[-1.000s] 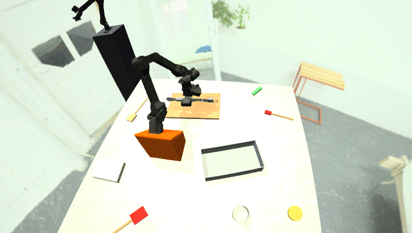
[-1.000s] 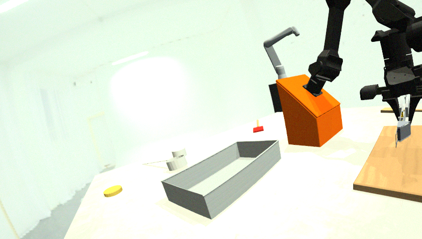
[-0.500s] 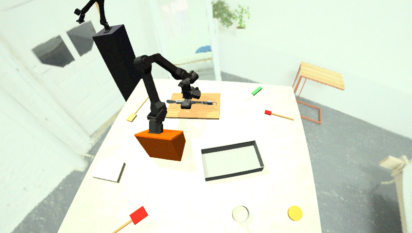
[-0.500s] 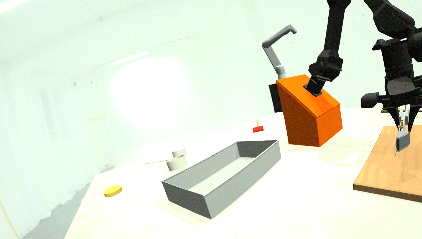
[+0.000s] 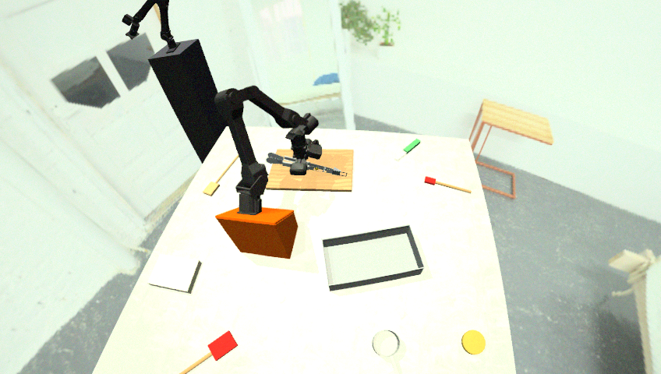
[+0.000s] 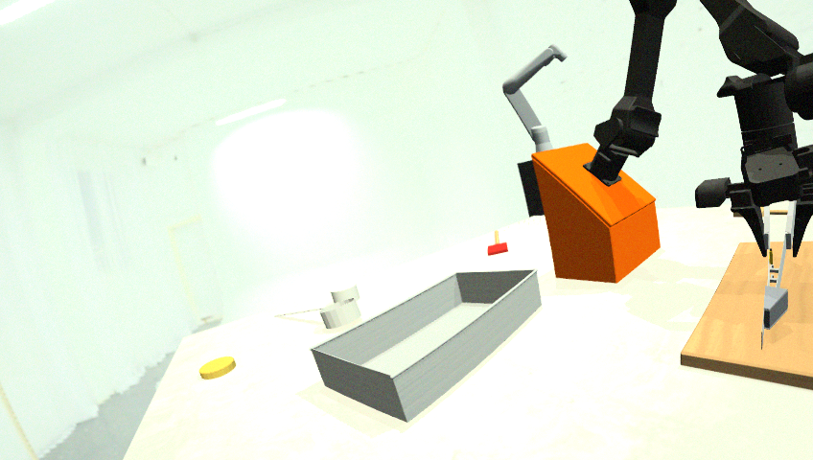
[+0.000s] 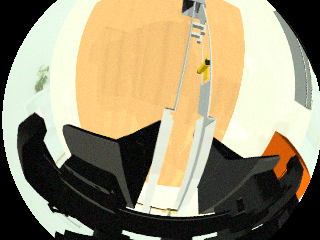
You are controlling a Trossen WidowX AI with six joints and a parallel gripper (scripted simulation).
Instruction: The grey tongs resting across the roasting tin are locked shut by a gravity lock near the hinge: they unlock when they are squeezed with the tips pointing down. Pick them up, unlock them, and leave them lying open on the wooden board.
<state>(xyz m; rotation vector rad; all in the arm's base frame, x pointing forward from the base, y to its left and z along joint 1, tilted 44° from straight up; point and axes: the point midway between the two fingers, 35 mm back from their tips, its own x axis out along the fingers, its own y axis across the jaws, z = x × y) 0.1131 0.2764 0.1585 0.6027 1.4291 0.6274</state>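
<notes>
The grey tongs (image 5: 326, 170) (image 6: 776, 308) (image 7: 207, 97) are above or on the wooden board (image 5: 315, 185) (image 6: 718, 335) (image 7: 115, 60); whether they touch it is hard to tell. Their two arms stand apart, spreading from the hinge end, where the yellow lock piece shows. My gripper (image 5: 301, 170) (image 6: 779, 255) (image 7: 178, 128) points down over the board, with its fingers partly apart around both arms. The arms appear to lie against the fingers. The roasting tin (image 5: 376, 279) (image 6: 359, 379) (image 7: 295, 55) has no tongs on it. The contact at the fingertips is partly hidden.
The orange base block (image 5: 259, 241) (image 6: 576, 227) (image 7: 290, 155) bears the arm. A tan spatula (image 5: 211, 188) lies left of the board; a green-handled tool (image 5: 411, 146) and red spatula (image 5: 430, 180) lie right. A white block (image 5: 174, 272) and yellow disc (image 5: 473, 341) (image 6: 218, 367) lie nearer.
</notes>
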